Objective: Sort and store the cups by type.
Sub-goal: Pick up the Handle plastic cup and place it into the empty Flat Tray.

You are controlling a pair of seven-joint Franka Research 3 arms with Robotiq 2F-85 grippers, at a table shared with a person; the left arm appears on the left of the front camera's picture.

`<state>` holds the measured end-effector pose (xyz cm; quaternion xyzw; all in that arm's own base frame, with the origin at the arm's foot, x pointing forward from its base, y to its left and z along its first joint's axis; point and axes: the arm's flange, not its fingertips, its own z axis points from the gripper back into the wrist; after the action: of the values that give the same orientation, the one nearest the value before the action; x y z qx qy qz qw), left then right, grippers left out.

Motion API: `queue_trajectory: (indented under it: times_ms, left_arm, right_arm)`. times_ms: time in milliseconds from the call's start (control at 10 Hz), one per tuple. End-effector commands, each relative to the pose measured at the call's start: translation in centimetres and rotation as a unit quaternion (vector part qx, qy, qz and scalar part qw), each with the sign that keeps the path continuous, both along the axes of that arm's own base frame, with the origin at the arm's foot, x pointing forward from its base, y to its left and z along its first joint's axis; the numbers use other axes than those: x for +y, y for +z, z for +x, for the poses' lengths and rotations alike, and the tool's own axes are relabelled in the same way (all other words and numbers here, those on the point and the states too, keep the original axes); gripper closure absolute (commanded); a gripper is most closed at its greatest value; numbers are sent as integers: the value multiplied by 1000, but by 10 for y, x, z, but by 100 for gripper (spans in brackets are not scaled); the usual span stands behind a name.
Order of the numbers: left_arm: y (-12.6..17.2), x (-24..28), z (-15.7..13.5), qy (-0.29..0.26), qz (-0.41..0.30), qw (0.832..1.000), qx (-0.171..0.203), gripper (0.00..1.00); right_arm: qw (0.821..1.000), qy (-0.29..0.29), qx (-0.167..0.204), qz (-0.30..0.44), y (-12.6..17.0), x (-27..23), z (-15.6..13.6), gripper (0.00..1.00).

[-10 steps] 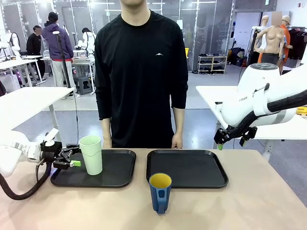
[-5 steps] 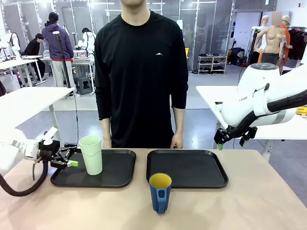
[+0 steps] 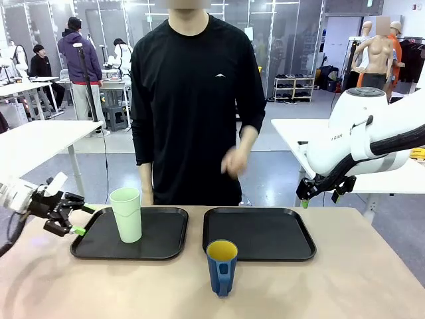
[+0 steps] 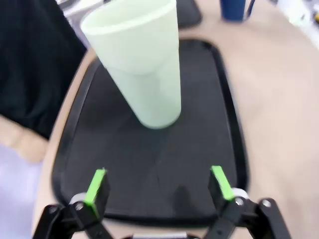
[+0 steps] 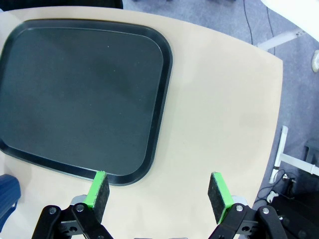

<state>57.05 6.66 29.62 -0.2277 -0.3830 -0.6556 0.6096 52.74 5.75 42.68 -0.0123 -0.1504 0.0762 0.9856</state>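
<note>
A tall pale mint-green cup (image 3: pixel 126 214) stands upright on the left black tray (image 3: pixel 166 247). My left gripper (image 3: pixel 81 219) hovers open just off that tray's left edge, apart from the cup. In the left wrist view the mint cup (image 4: pixel 144 64) stands ahead of the open left gripper (image 4: pixel 159 181), with bare tray (image 4: pixel 164 159) between them. A dark blue mug (image 3: pixel 221 267) with a yellow inside stands on the table in front of the trays. My right gripper (image 3: pixel 320 199) hangs open above the table's right side; in its wrist view the right gripper (image 5: pixel 158 189) holds nothing.
The right black tray (image 3: pixel 259 236) is bare, and its corner (image 5: pixel 79 89) lies under the right wrist. A person stands at the far side with one hand (image 3: pixel 236 159) raised at waist height. A white table stands behind on each side.
My left gripper has drawn back to the left, away from the mint cup and off the tray. The person's hand has risen from the table edge. The right arm stays still.
</note>
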Motion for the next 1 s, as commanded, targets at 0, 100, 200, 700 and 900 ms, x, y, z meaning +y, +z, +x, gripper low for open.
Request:
queue_trajectory:
  times_ms: [0,100,200,700,900]
  left_arm:
    - [26,-9,-39,38,91,995,-28,0]
    - [37,-3,-46,63,142,987,-35,0]
    - [46,4,-53,80,204,975,-40,0]
    - [52,17,-56,78,243,966,-48,0]
    - [52,17,-56,78,243,966,-48,0]
  right_arm:
    - [1000,0,-1,0,1,0,0,0]
    - [1000,0,-1,0,1,0,0,0]
    - [1000,0,-1,0,1,0,0,0]
    - [1000,0,-1,0,1,0,0,0]
    - [1000,0,-1,0,1,0,0,0]
